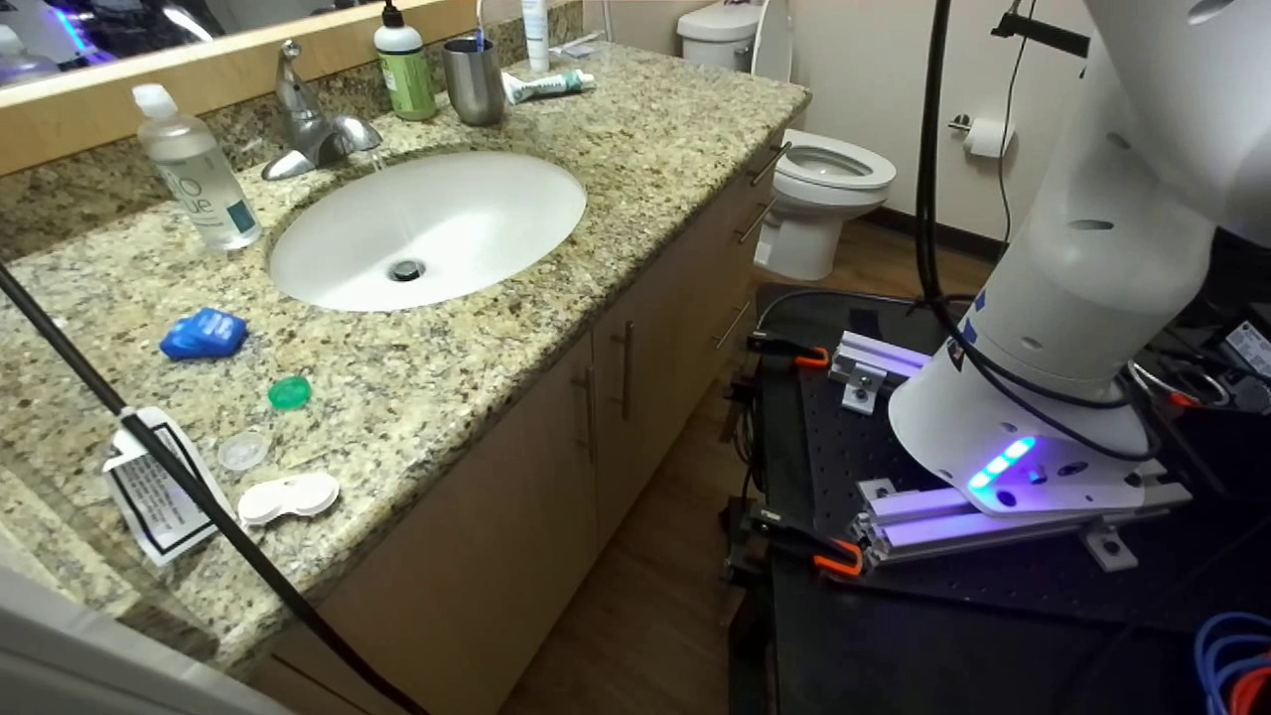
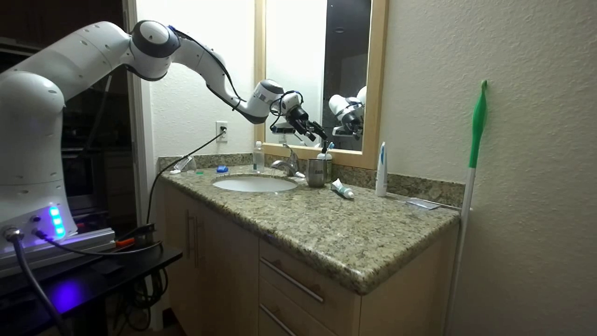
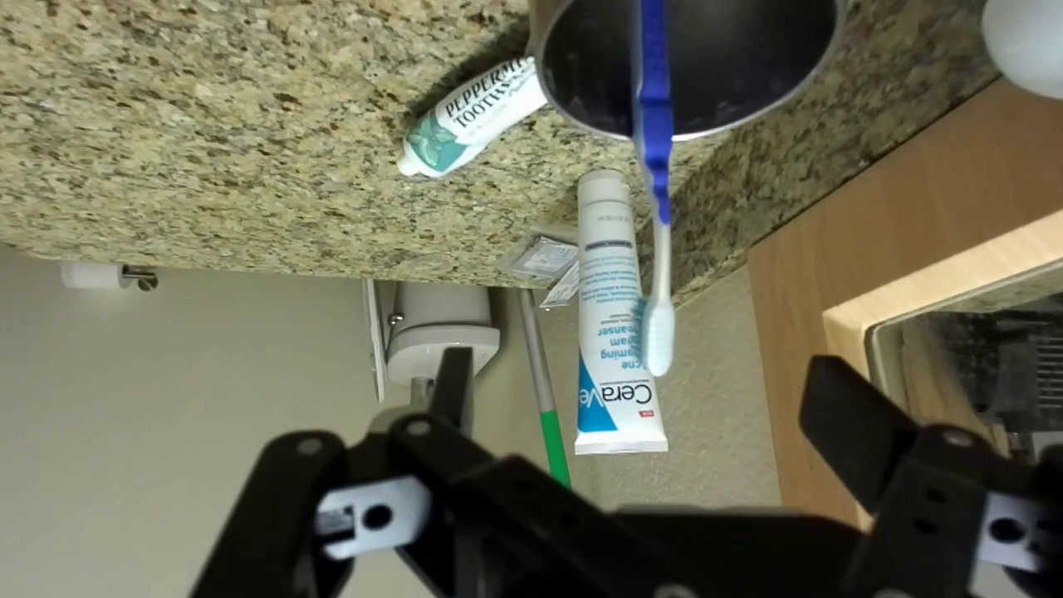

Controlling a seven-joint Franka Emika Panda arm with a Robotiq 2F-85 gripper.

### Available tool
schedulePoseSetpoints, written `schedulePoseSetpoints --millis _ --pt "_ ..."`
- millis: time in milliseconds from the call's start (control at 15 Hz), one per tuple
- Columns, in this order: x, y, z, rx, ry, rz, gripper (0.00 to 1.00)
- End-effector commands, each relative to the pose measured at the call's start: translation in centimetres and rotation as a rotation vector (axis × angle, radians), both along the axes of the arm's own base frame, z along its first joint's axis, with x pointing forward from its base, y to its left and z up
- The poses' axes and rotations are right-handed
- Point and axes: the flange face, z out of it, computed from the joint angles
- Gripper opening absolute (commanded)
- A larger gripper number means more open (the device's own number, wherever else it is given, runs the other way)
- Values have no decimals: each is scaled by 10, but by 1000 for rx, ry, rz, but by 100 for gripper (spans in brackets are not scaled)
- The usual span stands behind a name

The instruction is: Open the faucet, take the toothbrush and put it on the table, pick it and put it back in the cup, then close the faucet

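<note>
Taking the toothbrush is judged the step in hand, though a completed return cannot be excluded: it is propped in the cup, upper right-of-centre in the wrist view. The jaws are spread wide, empty; next, the toothbrush should be straddled and pinched.

Toothpaste tube, CeraVe tube, green pump bottle, toilet.

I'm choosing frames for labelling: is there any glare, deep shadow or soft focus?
Wrist view: the pincer looks soft, the toothbrush clearer, the inside of the cup very dark; in an exterior view, a bright patch washes out part of the sink; in an exterior view, violet light pools on the black cart.
</note>
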Motion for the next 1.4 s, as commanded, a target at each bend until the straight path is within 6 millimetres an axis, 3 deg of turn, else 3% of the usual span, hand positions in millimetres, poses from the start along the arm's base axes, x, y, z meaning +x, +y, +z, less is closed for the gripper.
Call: schedulePoseSetpoints --millis 0,267,333,533,800,867,1000,1067,1133,1333 --pt "3 -10 -19 3 59 -70 100" --pt "4 -20 -43 -13 123 -139 100" --pt "-2 -12 -36 -17 109 -116 100" --pt "3 -16 -47 -34 122 -131 100" --pt "2 -40 -61 -58 73 -188 100" --pt "2 -23 -56 -51 97 -159 100" --pt "-1 -33 -61 -59 89 -173 100" --pt "1 -30 -62 -56 93 -171 75" --pt "2 -27 -62 -59 94 -168 73" --pt "8 -16 -61 -62 93 -150 52"
